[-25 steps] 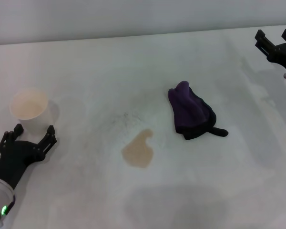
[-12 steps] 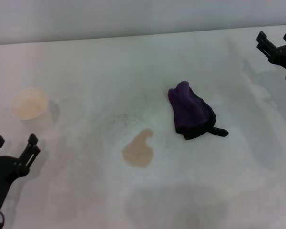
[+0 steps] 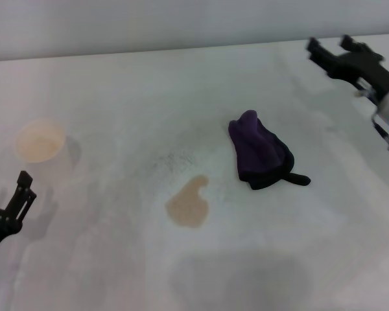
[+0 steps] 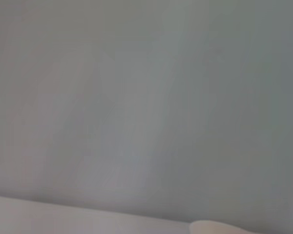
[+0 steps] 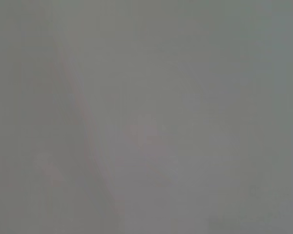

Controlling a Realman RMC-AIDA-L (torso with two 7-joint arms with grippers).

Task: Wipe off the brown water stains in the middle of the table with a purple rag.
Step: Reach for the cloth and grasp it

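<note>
Head view, purple rag (image 3: pixel 262 154) beside brown water stains (image 3: pixel 189 203), paper cup (image 3: pixel 40 148) far left, right tool (image 3: pixel 332 54) spread, empty.

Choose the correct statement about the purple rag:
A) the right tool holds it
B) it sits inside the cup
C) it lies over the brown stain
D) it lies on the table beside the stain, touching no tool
D: the purple rag lies apart from the brown stain, held by neither tool.

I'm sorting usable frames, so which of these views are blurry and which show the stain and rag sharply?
Head view: stain and rag sharp on the table; right gripper slightly motion-smeared, left gripper at the edge. Left wrist view: mostly grey blur, with a pale edge and a rounded pale shape at the bottom. Right wrist view: grey blur, nothing recognisable.
</note>
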